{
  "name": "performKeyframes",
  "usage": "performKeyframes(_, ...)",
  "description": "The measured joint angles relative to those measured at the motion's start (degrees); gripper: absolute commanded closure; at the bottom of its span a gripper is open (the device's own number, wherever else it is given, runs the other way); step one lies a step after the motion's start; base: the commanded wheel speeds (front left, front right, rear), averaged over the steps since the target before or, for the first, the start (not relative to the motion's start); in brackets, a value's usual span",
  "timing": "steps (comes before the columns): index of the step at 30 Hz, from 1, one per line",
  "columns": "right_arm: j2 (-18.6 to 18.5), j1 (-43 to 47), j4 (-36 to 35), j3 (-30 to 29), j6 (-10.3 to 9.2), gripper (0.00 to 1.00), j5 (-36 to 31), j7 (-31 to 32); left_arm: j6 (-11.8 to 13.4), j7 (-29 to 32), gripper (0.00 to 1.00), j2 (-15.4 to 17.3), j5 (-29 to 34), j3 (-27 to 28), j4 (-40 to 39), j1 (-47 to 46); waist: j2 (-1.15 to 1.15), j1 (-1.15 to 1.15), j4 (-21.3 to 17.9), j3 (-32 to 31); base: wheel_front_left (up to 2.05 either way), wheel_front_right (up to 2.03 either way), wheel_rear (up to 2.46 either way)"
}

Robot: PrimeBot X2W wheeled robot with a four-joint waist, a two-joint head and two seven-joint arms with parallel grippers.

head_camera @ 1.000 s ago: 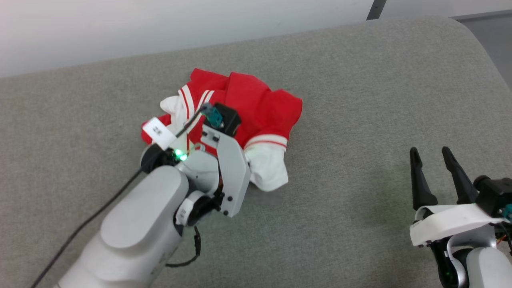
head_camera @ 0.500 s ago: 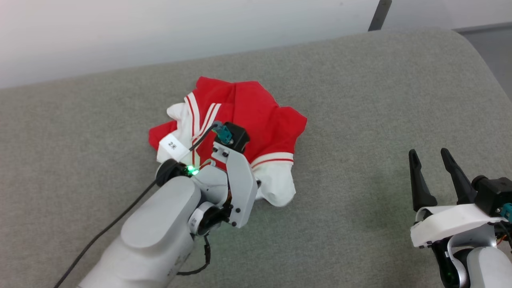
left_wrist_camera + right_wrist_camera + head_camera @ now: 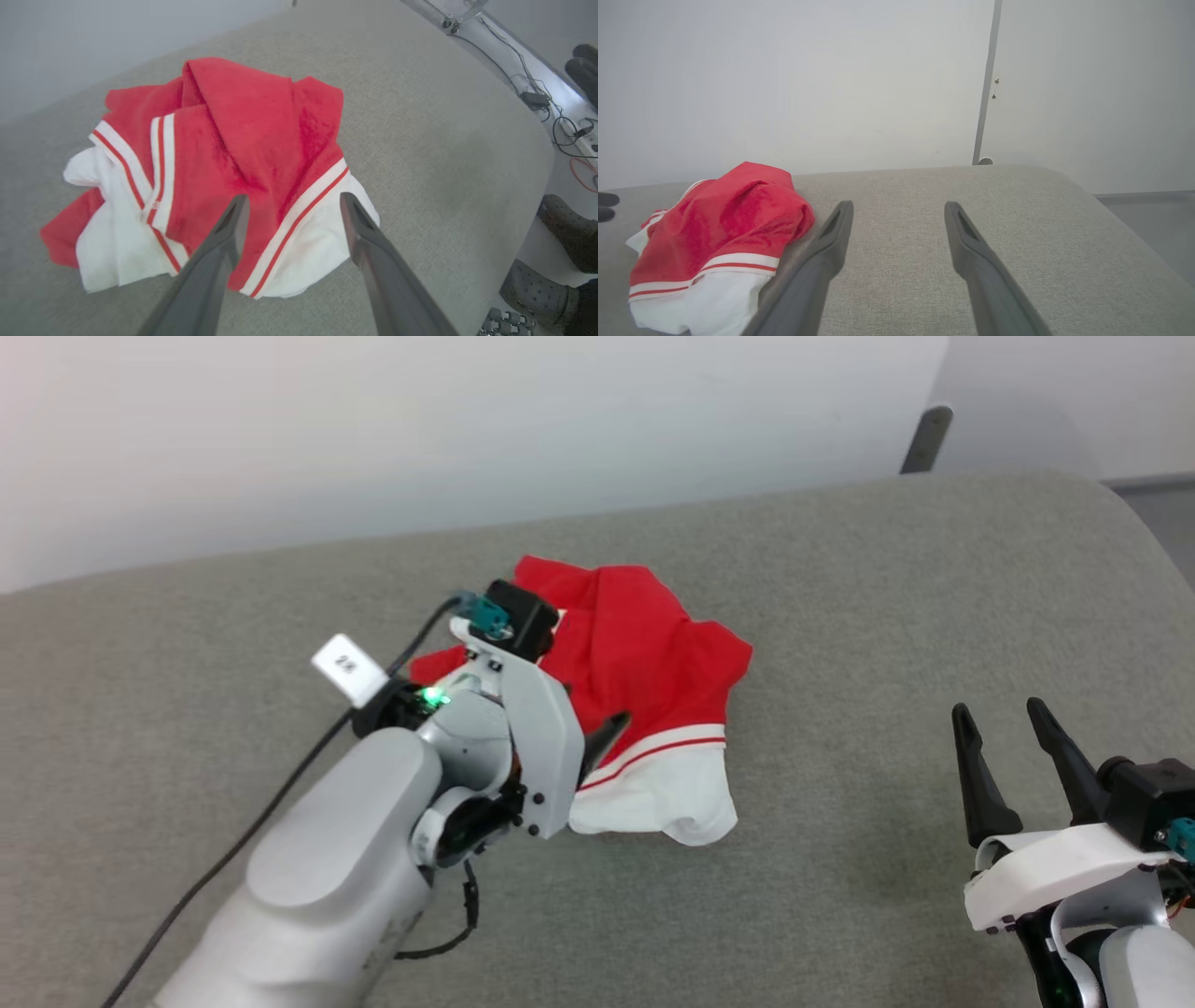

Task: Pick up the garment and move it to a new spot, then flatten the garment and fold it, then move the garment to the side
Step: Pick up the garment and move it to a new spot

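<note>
Setting: a desk (image 3: pixel 840 569) covered in grey woven fabric with a rounded far-right corner, standing before a pale wall (image 3: pixel 467 429).
Garment, position: the garment (image 3: pixel 653 663) lies on the desk, left of centre in the head view and well apart from the desk's right edge.
Garment, form: it is crumpled into a loose heap, with red fabric uppermost and a white sleeve with a red-and-white striped band at the near side (image 3: pixel 224 154); it is neither flat nor folded.
Left arm, pose: the pale forearm (image 3: pixel 327 859) rises from the lower left and reaches forward over the garment's near-left part, wrist angled downward.
Left end effector: the left end effector (image 3: pixel 293 198) has its two dark fingers spread wide above the striped band and holds nothing; whether the tips touch the cloth cannot be told.
Left finger, head view: one dark fingertip (image 3: pixel 609 726) shows just beyond the wrist housing, over the red fabric.
Right arm, pose: it is held low at the lower right, fingers pointing up and away.
Right end effector: the right end effector (image 3: pixel 999 709) is fully spread and empty, over bare desk and well apart from the garment (image 3: pixel 728 219).
Cable: a black cable (image 3: pixel 233 840) runs along the left forearm and carries a white tag (image 3: pixel 347 667).
</note>
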Motion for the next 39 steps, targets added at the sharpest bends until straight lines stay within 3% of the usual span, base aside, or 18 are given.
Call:
performKeyframes(5,-0.6,0.7,-0.3,0.9,0.00,0.00,0.0,0.6,0.1,-4.6,0.00,2.3,0.2,1.9,-3.1,1.9,0.00,0.00,1.6,-2.1,0.00,0.00,0.00)
performKeyframes(10,-1.2,1.6,-0.2,1.2,0.00,0.00,0.1,0.9,0.2,-13.0,0.00,5.2,1.3,4.8,-6.2,5.2,0.00,0.00,3.4,-4.3,0.00,0.00,0.00)
performKeyframes(24,-2.9,5.0,0.5,-0.3,0.01,0.00,0.3,-1.4,3.6,-32.6,0.00,13.2,1.7,14.0,-10.7,19.8,0.00,0.00,8.8,-8.7,0.00,0.00,0.00)
performKeyframes(32,-3.4,6.3,1.6,-1.2,0.01,0.00,-0.1,-3.9,4.6,-42.1,0.00,14.8,2.1,17.1,-9.8,27.5,0.00,0.00,11.1,-10.4,0.00,0.00,0.00)
performKeyframes(39,-3.8,7.7,2.6,-2.3,0.01,0.00,-0.4,-5.5,4.9,-45.2,0.00,15.1,1.6,20.9,-7.9,34.1,0.00,0.00,12.7,-11.4,0.00,0.00,0.00)
